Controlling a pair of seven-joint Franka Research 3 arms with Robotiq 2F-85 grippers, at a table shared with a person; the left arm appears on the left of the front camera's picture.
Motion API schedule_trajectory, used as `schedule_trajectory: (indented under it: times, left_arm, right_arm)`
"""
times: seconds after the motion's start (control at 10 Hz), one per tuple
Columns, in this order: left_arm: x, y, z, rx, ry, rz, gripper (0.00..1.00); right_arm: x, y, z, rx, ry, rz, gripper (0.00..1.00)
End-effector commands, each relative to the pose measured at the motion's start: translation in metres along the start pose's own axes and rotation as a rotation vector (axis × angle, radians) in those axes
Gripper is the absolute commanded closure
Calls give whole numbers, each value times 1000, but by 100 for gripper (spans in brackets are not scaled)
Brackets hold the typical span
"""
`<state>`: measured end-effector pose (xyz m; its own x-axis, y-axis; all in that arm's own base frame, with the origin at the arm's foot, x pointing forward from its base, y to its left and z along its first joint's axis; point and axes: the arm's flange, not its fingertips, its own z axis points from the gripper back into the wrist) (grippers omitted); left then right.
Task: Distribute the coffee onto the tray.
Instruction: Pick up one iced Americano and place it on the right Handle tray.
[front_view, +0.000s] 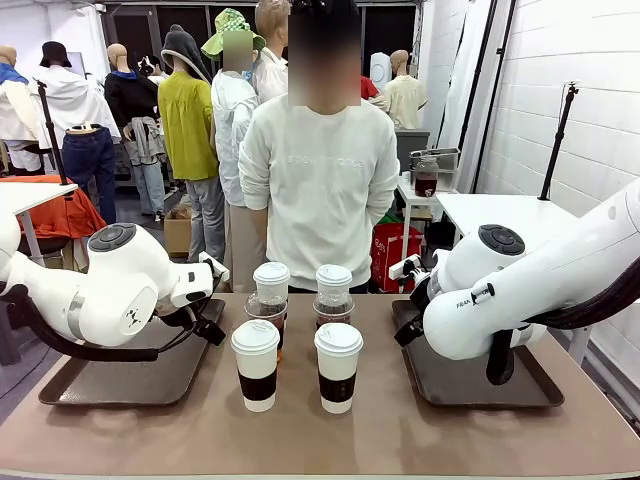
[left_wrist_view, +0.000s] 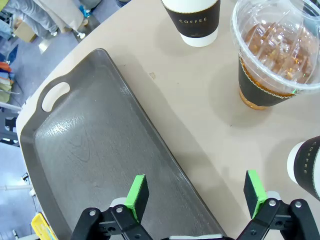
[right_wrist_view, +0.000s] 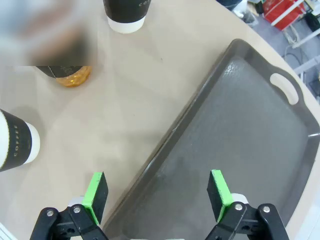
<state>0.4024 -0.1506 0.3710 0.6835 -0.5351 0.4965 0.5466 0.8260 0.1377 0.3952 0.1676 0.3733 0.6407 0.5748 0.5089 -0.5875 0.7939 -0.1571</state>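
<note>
Left gripper (left_wrist_view: 196, 191) hangs spread wide, empty, over the rim of the left tray (left_wrist_view: 90, 150). Right gripper (right_wrist_view: 157, 194) sits just as wide, holding nothing, above the right tray (right_wrist_view: 250, 130). Six cups (front_view: 338, 367) cluster mid-table, off both: left tray at their 9 o'clock, right tray at 3. Person (front_view: 320, 190) stands at 12.

The left arm (front_view: 110, 290) and the right arm (front_view: 500, 300) wear smooth, rounded white shells, each topped by a dark grey round joint cap (front_view: 112, 237). A thick black cable (front_view: 60, 345) loops beneath the left arm, which also carries a silver ring (front_view: 76, 315) and a small dark logo (front_view: 130, 319). The right arm bears a small lettered label (front_view: 471, 298). The left claw (left_wrist_view: 195, 192) and the right claw (right_wrist_view: 157, 192) have black linked fingers (left_wrist_view: 122, 220), silvery pivot pins (left_wrist_view: 91, 213) and bright green pads (left_wrist_view: 136, 197).
</note>
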Motion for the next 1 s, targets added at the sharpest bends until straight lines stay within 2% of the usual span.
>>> schedule_trajectory:
  times: [0.0,0.5,0.9]
  left_arm:
    - [0,0,0,0,0,0,0]
    - [0,0,0,0,0,0,0]
    - [24,18,47,46,5,-26,0]
  right_arm:
    - [0,0,0,0,0,0,0]
    - [0,0,0,0,0,0,0]
    - [32,-6,39,26,-20,-7,0]
